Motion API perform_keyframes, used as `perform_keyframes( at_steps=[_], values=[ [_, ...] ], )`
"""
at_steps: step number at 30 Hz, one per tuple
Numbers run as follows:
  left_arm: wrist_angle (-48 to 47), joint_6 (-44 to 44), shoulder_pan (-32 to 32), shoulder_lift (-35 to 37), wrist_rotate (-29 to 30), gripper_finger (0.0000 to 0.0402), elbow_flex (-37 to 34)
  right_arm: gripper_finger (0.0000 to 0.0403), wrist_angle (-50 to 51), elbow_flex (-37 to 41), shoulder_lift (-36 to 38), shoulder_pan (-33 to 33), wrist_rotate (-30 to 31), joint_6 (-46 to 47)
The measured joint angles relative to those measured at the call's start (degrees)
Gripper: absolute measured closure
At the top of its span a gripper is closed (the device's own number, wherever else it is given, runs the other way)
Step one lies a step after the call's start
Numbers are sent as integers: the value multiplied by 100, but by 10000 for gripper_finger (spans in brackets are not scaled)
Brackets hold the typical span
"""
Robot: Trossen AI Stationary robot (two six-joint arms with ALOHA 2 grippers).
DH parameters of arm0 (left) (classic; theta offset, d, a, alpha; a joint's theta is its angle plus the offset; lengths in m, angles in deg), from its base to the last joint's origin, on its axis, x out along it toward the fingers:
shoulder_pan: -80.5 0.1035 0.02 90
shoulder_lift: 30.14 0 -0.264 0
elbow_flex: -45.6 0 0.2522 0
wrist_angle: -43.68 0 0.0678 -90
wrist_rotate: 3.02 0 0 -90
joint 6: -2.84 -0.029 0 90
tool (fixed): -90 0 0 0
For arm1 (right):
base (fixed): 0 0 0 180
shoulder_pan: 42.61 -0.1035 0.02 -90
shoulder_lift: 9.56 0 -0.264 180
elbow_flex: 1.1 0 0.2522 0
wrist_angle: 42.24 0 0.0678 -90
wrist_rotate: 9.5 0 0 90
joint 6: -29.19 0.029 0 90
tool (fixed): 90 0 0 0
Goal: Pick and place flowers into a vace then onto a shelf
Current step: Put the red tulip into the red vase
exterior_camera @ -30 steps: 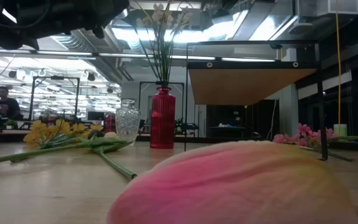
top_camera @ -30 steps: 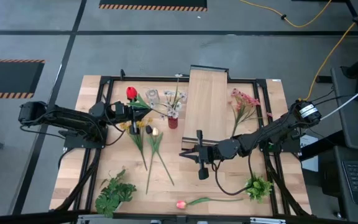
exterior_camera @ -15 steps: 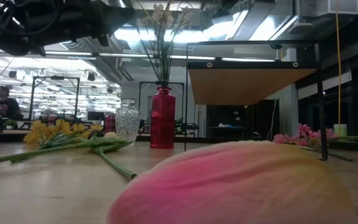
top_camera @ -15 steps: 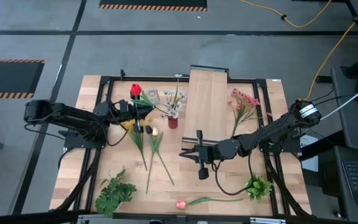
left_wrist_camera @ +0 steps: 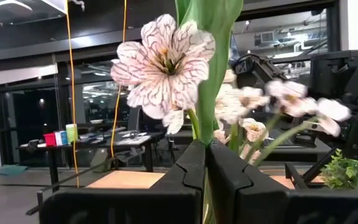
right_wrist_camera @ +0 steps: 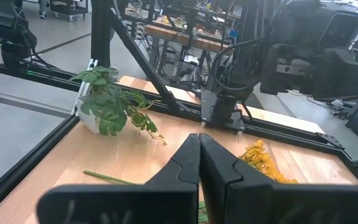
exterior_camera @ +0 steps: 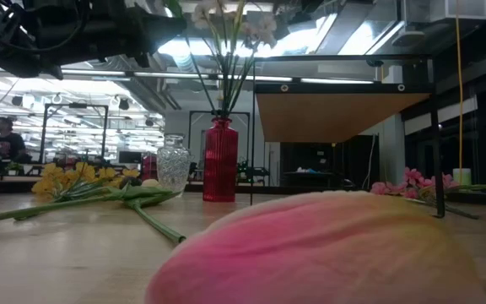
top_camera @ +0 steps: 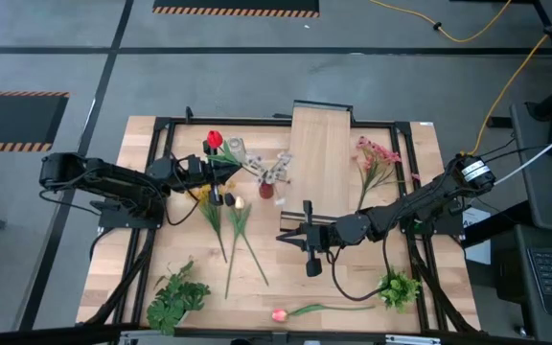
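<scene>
While the left arm is at work, left gripper: pinched tight on a green stem and held in the air just beside the vace, high enough, I'd say, to bring the stem's end over the rim.
Flower held: probably the red tulip, whose head sits just past the fingers in the high view.
Vace: upright on the table at the far side, left of the shelf, and seemingly with no flower in it.
Shelf: its top plank bare, waiting for the filled vace.
In the way: the red cylinder with its white sprigs stands near the vace; the sprigs lean and crowd the left wrist view, so the red tulip could snag them.
Right gripper: fingers closed on nothing, parked by the shelf's near end.
Other flowers: yellow daisies under the left arm, pink blossom spray right of the shelf, pink tulip at the near edge.
Leafy bunches: well apart, near corners.
</scene>
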Motion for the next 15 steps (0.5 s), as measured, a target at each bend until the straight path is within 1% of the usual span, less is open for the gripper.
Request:
perform_keyframes(
  at_steps=[5,7,9,13,15],
  values=[
    [-21,-4,0,0,11,398,16,397,0,0,0,-2,0,0],
    [-198,66,0,0,9,398,141,397,0,0,0,0,0,0],
    [-666,118,0,2,10,398,367,397,1,0,0,0,0,0],
    [-1928,93,-1,0,-5,398,896,397,10,0,0,0,0,0],
    [-2273,-14,-2,0,-3,398,1078,397,41,0,0,0,0,18]
  ],
)
